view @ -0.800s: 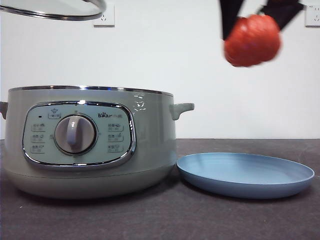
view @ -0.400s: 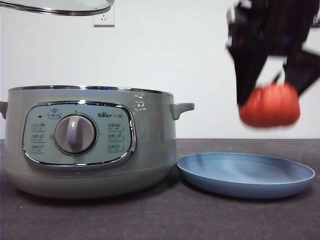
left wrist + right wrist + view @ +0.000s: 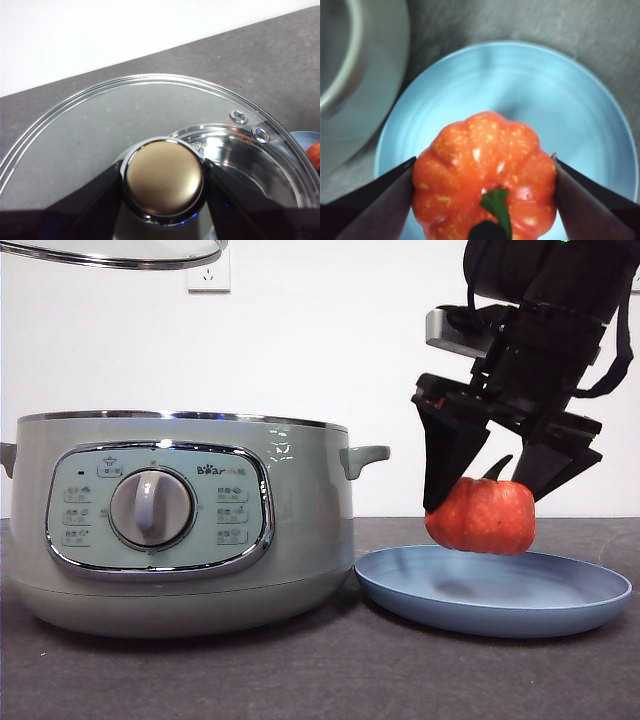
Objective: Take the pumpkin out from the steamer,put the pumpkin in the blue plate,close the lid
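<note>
Front view: lid [image 3: 110, 252] mostly cut off.

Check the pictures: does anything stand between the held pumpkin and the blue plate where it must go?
Nothing visible does. The right gripper holds the pumpkin directly over the blue plate, whose surface shows bare below it in the right wrist view.

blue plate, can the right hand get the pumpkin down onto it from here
Probably yes: the right hand holds the pumpkin just above the blue plate, with nothing between them.
</note>
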`<state>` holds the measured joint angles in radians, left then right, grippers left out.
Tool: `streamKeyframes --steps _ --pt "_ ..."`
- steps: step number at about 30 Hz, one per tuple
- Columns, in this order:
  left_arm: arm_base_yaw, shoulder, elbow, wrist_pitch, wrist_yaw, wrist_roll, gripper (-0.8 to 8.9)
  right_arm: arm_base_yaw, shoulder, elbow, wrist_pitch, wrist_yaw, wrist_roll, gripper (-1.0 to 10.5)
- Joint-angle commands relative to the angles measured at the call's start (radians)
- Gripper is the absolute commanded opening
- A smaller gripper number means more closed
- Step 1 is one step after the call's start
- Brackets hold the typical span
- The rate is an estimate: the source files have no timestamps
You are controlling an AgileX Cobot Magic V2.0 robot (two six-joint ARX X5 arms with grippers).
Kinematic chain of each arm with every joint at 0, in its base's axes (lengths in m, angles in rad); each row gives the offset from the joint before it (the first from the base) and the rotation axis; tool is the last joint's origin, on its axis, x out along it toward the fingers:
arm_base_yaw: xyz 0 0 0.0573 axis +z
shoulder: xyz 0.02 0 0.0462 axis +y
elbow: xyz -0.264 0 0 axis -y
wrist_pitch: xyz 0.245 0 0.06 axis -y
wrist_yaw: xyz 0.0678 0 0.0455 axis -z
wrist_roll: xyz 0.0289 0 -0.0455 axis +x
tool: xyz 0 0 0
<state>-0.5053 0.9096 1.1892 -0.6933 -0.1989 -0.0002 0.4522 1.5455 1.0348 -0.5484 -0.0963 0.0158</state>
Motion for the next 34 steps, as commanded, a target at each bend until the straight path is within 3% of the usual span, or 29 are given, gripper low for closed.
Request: streamKeyframes --steps 1,6,12,14,24,34 --pt "0.000 -0.013 0.010 0.049 -0.003 0.001 -0.09 0.000 0.037 -0.008 0.002 0.004 0.008 0.0" --pt "0.000 -0.013 0.010 0.049 -0.003 0.001 -0.09 0.002 0.087 -0.007 -0.013 0.050 0.008 0.4" --pt "0.000 -0.013 0.010 0.048 -0.003 0.001 -0.09 0.002 0.100 -0.007 -0.013 0.051 0.029 4.8" --pt "0.000 -0.013 0.010 0.048 -0.003 0.001 -0.09 0.002 0.100 -0.007 -0.014 0.051 0.040 5.7" --pt "0.000 -0.010 0.010 0.048 0.005 0.001 -0.09 0.003 0.028 -0.004 -0.017 0.050 0.073 5.7" --pt "0.000 0.091 0.010 0.049 0.129 -0.007 -0.09 -0.002 -0.235 -0.004 -0.015 0.053 0.073 5.6"
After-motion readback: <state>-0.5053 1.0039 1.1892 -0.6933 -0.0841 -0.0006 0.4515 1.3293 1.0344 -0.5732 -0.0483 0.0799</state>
